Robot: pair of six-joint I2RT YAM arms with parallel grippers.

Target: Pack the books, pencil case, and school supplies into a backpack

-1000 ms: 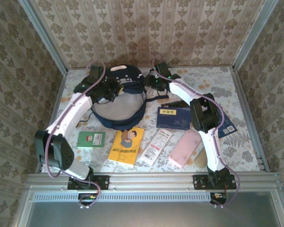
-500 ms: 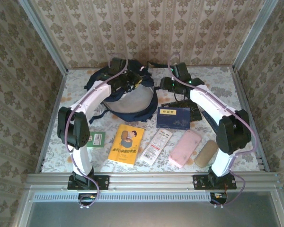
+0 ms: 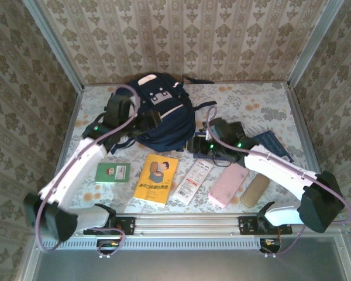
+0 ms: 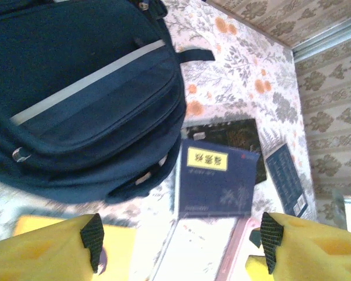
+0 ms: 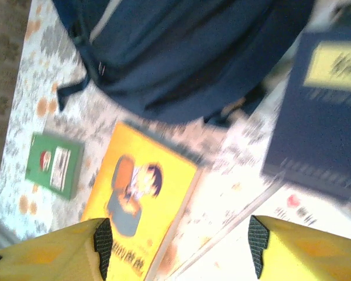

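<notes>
The navy backpack [image 3: 164, 114] lies at the back centre of the table with its striped front face up [image 4: 76, 88]. My left gripper [image 3: 152, 122] hovers over its near right edge, open and empty [image 4: 181, 243]. My right gripper [image 3: 196, 143] hangs open over the navy book, hiding most of it from above. The left wrist view shows that book [image 4: 216, 181] and its yellow label. In front lie the yellow paperback [image 3: 156, 178], green booklet [image 3: 113, 172], white packet [image 3: 192, 181], pink pouch [image 3: 228, 184] and tan pouch [image 3: 255, 189]. Nothing sits between my right gripper's [image 5: 178, 246] pads.
A thin dark-blue card [image 3: 275, 143] lies behind my right arm, and a black flat item [image 4: 234, 132] pokes out behind the navy book. Wallpapered walls close three sides. A metal rail [image 3: 187, 221] runs along the near edge.
The left gripper has opened and let go of the backpack, which now lies with its navy front up. Both grippers swung back toward the middle, the right one over the navy book.
</notes>
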